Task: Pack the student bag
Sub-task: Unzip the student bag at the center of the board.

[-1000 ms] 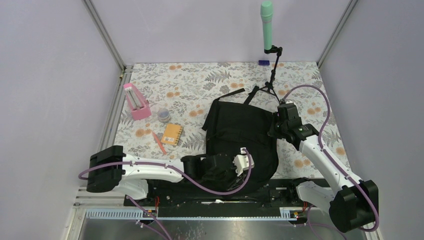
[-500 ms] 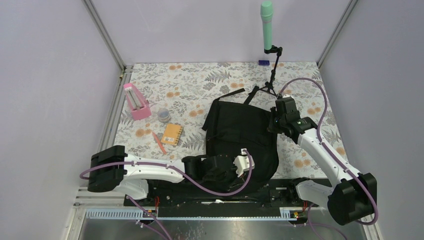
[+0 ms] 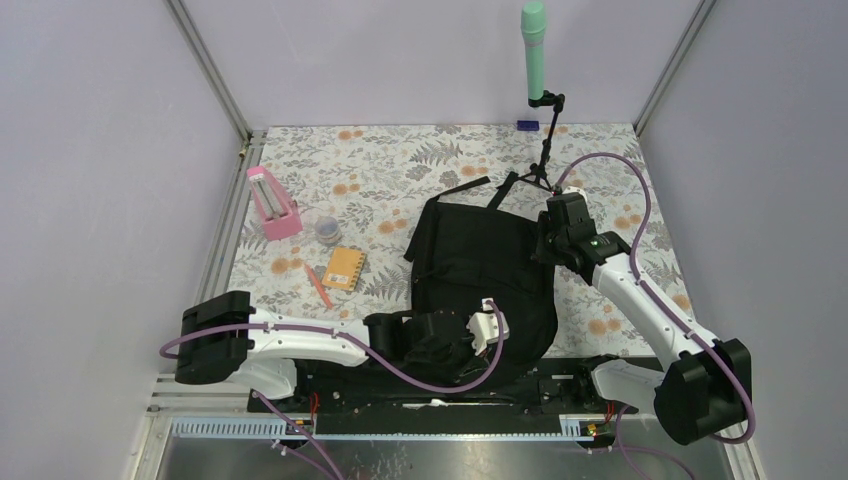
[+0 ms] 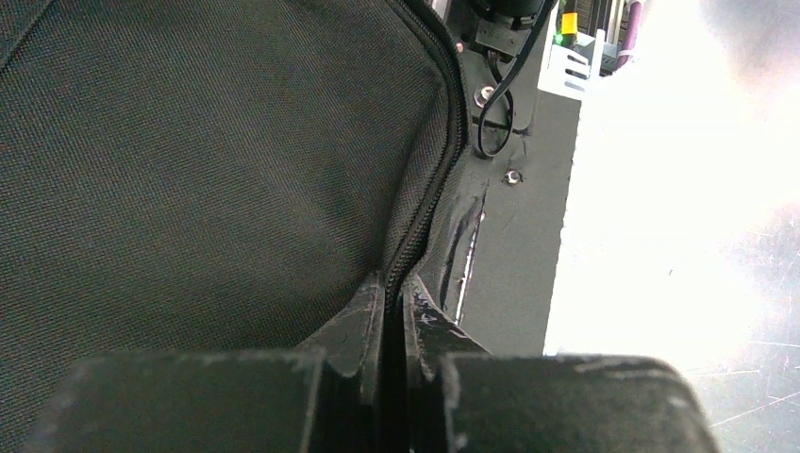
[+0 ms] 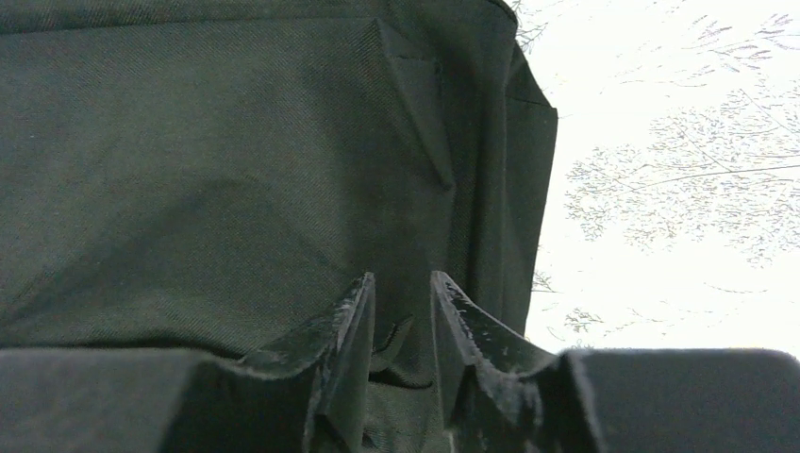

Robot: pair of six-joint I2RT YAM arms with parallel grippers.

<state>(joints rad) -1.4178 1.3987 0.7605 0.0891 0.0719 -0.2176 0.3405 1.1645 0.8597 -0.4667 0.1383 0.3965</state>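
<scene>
Two pincers, both mostly hidden from above by their own wrists. Black student bag (image 3: 485,280) lies flat, centre-near on floral counter (image 3: 400,170). L pincer (image 4: 394,288) sits at bag's near edge, fingers together, clamped on zipper seam (image 4: 429,189); L arm (image 3: 300,340) stretches low, rightward. R pincer (image 5: 398,283) sits at bag's far-right edge, fingers slightly apart, fabric fold between; R arm (image 3: 640,300) reaches forward, elbow bent.

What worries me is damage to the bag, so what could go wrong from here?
1. The left tool is shut on the student bag at its zipper seam, by the table's near edge; a hard pull could strain the zipper or drag the bag off.
2. The right tool has jaws slightly apart around a fabric fold; it could slip out, leaving one hold.
</scene>
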